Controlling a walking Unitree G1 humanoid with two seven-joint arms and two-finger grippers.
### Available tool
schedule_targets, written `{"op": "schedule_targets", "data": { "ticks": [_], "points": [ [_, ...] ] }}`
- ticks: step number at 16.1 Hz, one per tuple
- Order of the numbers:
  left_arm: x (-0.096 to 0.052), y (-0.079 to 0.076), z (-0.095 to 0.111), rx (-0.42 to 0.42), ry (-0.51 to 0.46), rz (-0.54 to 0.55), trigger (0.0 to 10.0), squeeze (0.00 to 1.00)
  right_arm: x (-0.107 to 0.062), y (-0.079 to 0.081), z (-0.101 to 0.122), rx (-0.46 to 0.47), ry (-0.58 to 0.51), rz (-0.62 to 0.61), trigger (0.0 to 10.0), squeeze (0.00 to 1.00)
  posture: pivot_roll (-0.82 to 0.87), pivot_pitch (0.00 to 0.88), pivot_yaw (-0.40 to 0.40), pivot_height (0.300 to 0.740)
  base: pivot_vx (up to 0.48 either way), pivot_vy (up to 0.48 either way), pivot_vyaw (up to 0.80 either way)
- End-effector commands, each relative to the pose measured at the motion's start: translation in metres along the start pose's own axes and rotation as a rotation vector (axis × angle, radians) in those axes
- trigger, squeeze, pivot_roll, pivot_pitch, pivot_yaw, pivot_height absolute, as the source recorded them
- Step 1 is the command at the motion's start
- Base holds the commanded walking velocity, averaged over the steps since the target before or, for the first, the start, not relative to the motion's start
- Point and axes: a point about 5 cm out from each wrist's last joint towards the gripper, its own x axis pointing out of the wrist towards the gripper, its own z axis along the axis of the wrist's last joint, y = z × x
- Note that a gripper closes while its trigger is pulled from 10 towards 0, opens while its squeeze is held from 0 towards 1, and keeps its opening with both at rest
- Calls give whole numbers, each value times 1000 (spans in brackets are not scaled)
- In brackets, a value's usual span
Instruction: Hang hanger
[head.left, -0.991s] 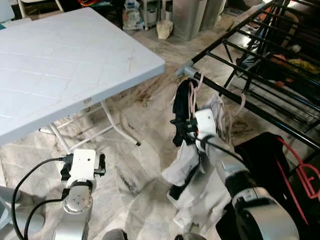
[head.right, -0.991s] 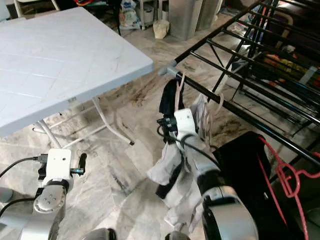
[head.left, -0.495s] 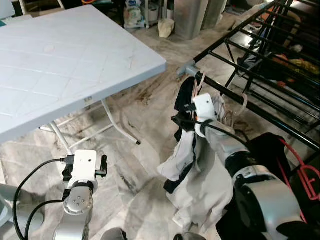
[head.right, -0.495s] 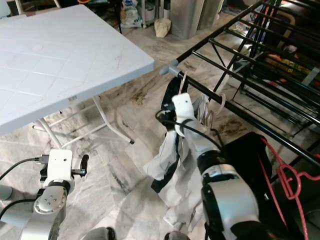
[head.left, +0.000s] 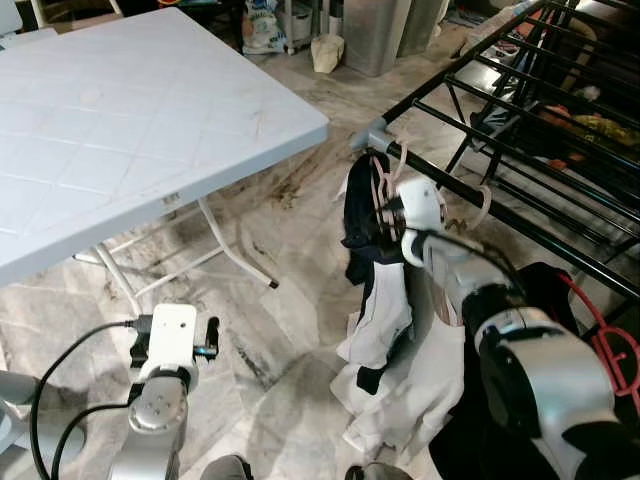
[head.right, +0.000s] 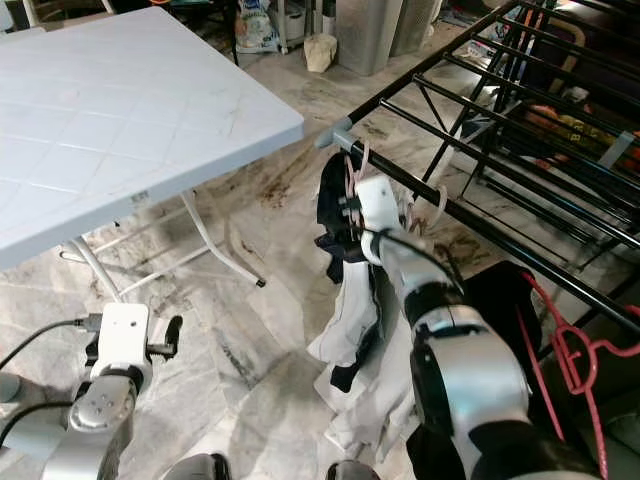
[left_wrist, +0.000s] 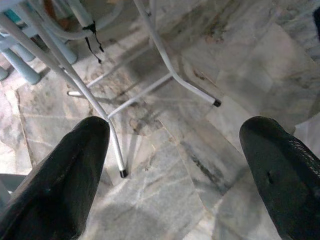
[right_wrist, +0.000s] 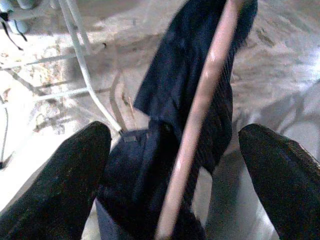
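Observation:
A pale pink hanger (head.left: 386, 183) hooks over the black rail (head.left: 520, 226) of the drying rack, near its grey corner joint. A dark garment (head.left: 358, 215) and a white garment (head.left: 400, 350) hang from it toward the floor. My right gripper (head.right: 351, 205) is up at the hanger, just below the rail. In the right wrist view it (right_wrist: 175, 150) is open, with the hanger's pink bar (right_wrist: 200, 115) and the dark cloth (right_wrist: 165, 100) between its spread fingers. My left gripper (head.left: 208, 338) hangs low over the marble floor, open (left_wrist: 175, 165) and holding nothing.
A white folding table (head.left: 150, 110) stands at the left, its thin legs (left_wrist: 165, 65) ahead of the left gripper. A second pale hanger hook (head.left: 483, 208) sits farther along the rail. A red hanger (head.left: 610, 345) and a black bag (head.left: 540, 290) lie at the lower right.
My right arm has lifted and reached toward the rail, where the hanger was already hooked. The clothes now hang straighter below. The left arm has barely moved.

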Motion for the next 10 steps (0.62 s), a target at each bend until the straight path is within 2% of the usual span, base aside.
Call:
{"op": "schedule_targets", "data": {
  "ticks": [1, 2, 6, 10],
  "points": [
    [-2, 0, 1, -4, 2, -13, 10000, 0, 0, -1, 0, 7, 20, 10, 2078, 0, 43, 144, -36, 740, 0, 0, 0],
    [-3, -1, 0, -6, 7, -19, 10000, 0, 1, 2, 1, -3, 29, 30, 0, 0, 42, 153, -39, 740, 0, 0, 0],
    [-5, -2, -1, -10, 22, -40, 10000, 0, 1, 4, 1, -102, 77, 77, 0, 0, 41, 161, -45, 740, 0, 0, 0],
    [-6, -2, -2, -13, 30, -50, 10000, 0, 1, 1, 2, -109, 86, 69, 0, 0, 38, 164, -49, 740, 0, 0, 0]
  ]
}}
